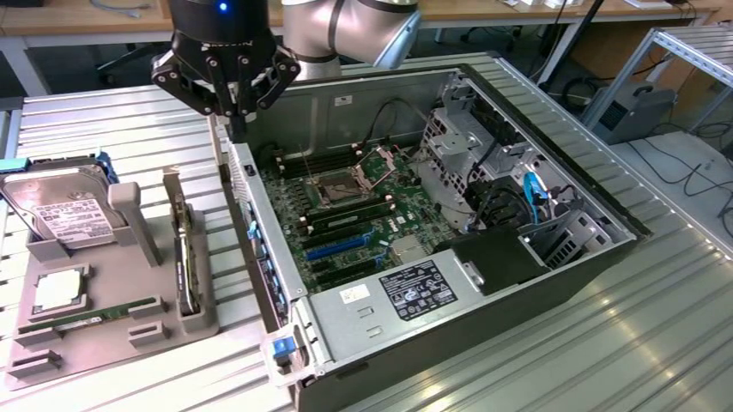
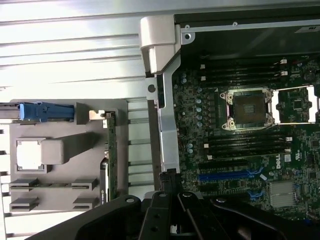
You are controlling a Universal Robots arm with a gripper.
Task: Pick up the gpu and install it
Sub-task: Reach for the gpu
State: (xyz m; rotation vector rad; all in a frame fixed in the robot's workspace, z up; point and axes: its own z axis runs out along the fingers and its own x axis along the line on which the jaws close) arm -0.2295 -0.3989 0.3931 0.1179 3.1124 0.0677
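Hovering over case rim (image 2: 167, 130) beside Dell-marked motherboard (image 2: 240, 150), end effector (image 1: 236, 130) clenched, empty.

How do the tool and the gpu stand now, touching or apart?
Apart. The exterior view shows the tool above the computer case wall, while the gpu stands on edge in the gray holder, with a clear gap between them.

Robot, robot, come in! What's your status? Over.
Gripper shut, empty, above case wall. Gpu upright in tray, untouched. Nothing blocking it.
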